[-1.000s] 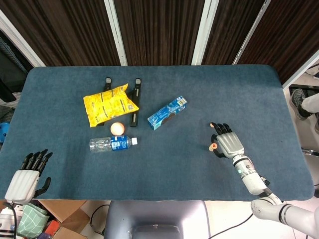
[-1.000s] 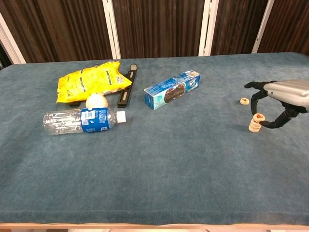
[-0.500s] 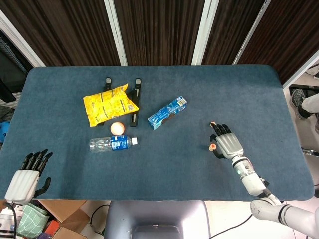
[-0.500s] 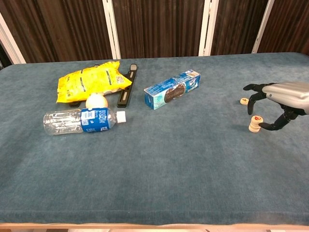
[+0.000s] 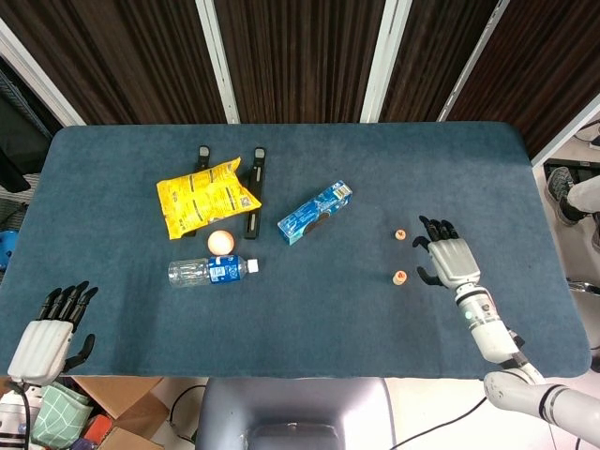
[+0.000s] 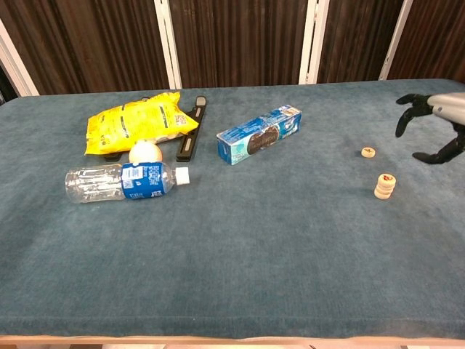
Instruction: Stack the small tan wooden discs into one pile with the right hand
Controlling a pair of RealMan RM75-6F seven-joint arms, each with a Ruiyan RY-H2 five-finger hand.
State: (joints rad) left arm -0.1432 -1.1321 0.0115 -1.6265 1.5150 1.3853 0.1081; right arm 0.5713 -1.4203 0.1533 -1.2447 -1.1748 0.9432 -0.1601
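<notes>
Right hand [image 5: 451, 260] withdrawn — partly cropped.

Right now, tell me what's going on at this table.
The robot is stacking small wooden discs with its right hand. That hand is open and holds nothing, off to the right of the pile of discs. One loose disc lies apart on the blue table, not yet stacked. The left hand rests idle at the near left edge, far from the discs.

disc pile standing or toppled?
Standing. In the chest view the pile sits upright on the table, free of the right hand; one disc lies apart, unstacked.
</notes>
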